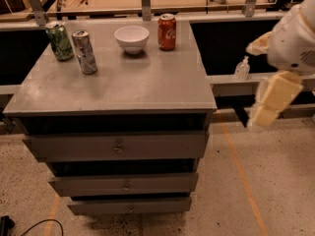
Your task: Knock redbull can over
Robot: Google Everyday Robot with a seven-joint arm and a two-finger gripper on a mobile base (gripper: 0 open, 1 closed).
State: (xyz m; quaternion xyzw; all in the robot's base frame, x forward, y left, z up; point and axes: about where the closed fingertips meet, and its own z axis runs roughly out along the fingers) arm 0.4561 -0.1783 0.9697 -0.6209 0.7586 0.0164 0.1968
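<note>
The redbull can (84, 52), slim and silver-grey with dark markings, stands upright near the back left of the grey cabinet top (128, 87). It is just right of a green-patterned can (59, 41). My gripper (272, 101), cream-coloured under a white arm, hangs in the air off the cabinet's right side. It is far from the redbull can and well above the height of the cabinet top's front edge. It holds nothing that I can see.
A white bowl (131, 37) and a red cola can (167, 32) stand at the back of the top. A small clear bottle (241, 69) sits on a ledge to the right. Drawers (118, 146) are below and a workbench behind.
</note>
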